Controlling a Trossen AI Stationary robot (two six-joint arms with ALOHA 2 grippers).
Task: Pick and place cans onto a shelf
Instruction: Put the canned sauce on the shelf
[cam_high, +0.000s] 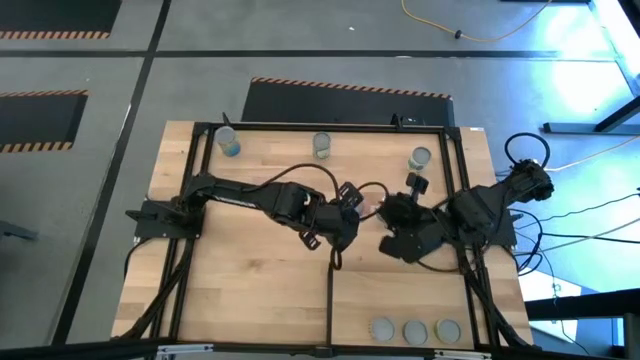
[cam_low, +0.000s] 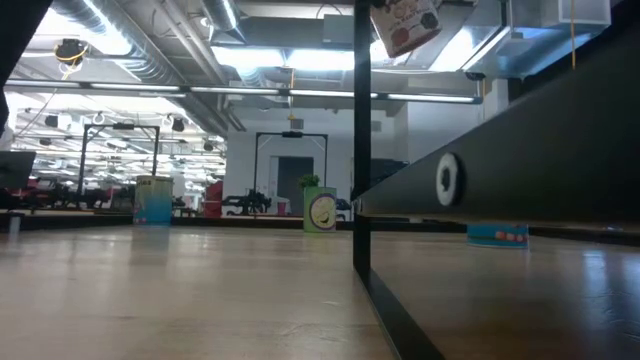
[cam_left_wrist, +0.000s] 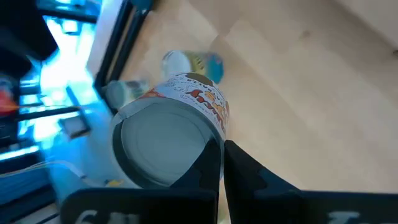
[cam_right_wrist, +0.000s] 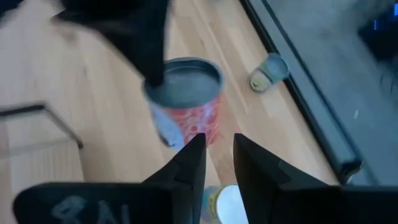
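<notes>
A can with a red-and-white label (cam_left_wrist: 186, 106) hangs above the table's middle (cam_high: 370, 205), and my left gripper (cam_left_wrist: 222, 144) is shut on it. The low view shows this can high in the air (cam_low: 405, 25). My right gripper (cam_right_wrist: 219, 140) faces it from the table's right (cam_high: 393, 213), its fingers narrowly open with nothing between them and their tips close by the can's lower wall (cam_right_wrist: 199, 134). Three cans (cam_high: 322, 146) stand on their bases along the far edge. Three more (cam_high: 414, 330) stand at the near edge of the shelf (cam_high: 400, 290). My left gripper pinches the can's top rim (cam_left_wrist: 214, 134) between its two fingers, one over the silver lid and one outside the wall. The fingers slant down onto the rim from above (cam_right_wrist: 154, 74). The can hangs below them, clearly tilted and clear of the table. My right gripper: I cannot tell whether its fingertip (cam_right_wrist: 194, 149) touches the can's lower wall.
A thin black divider bar (cam_high: 332, 290) edges the shelf on its left and rises as a post in the low view (cam_low: 360, 150). A black frame (cam_high: 330, 126) runs around the tabletop. Bare wood lies at the near left (cam_high: 250, 290).
</notes>
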